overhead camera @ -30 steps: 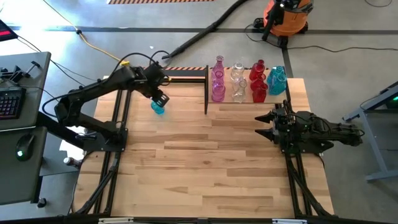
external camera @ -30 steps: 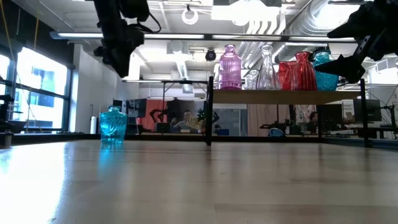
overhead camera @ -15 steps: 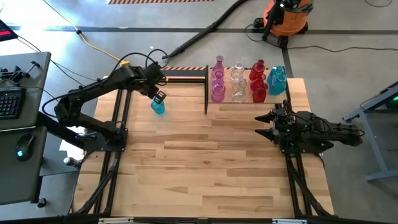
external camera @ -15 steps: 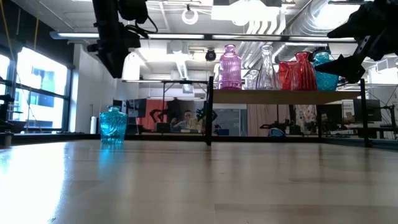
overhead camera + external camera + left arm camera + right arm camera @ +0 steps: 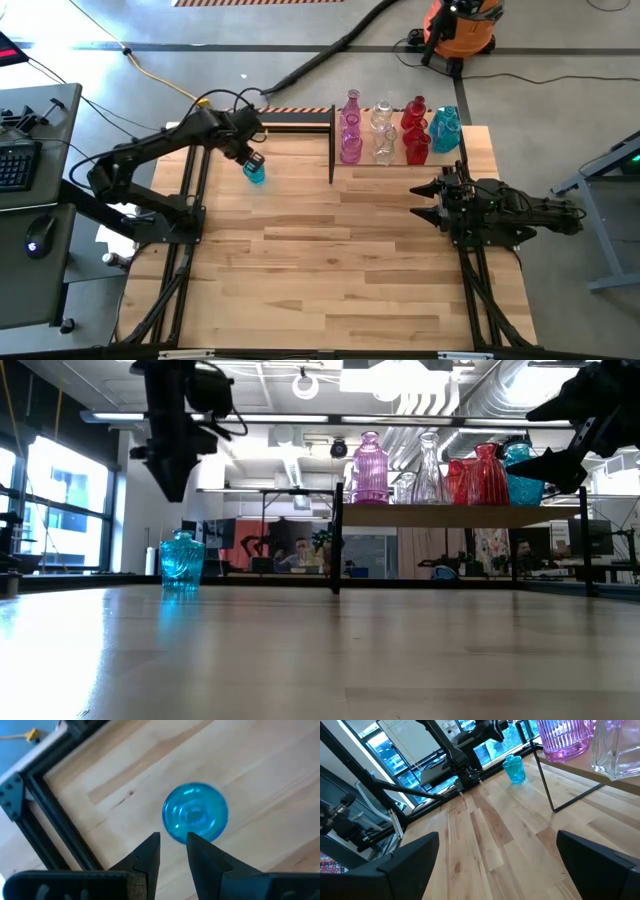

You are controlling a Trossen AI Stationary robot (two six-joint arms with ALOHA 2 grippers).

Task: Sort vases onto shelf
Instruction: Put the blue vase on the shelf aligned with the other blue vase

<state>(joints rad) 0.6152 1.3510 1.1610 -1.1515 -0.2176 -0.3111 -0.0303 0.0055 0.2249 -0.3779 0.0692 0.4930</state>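
Light-wood planking forms the tabletop (image 5: 330,270), at whose far edge the shelf (image 5: 400,163) is raised on black posts; this shelf serves as the landmark for what follows. On the shelf, vases are seen grouped by colour: pink vases (image 5: 350,135) at the end nearest the lone teal vase, then clear vases (image 5: 383,135), red vases (image 5: 415,133), and a teal vase (image 5: 445,130) at the far end. One squat teal vase (image 5: 254,172) is left standing upright on the tabletop, apart from the shelf and beyond its pink end. The left gripper (image 5: 172,851) is held above this vase and just off its centre, with its jaws narrowly parted and nothing between them; no contact with the glass is shown. The right gripper (image 5: 424,199) is parked over the tabletop just in front of the shelf, with its fingers spread wide and empty. The task is judged to be nearly complete: most vases appear to be already shelved and grouped by colour, and only the one teal vase is seen off the shelf. It remains to be grasped, lifted and, presumably, set beside the teal vase at the shelf's far end.
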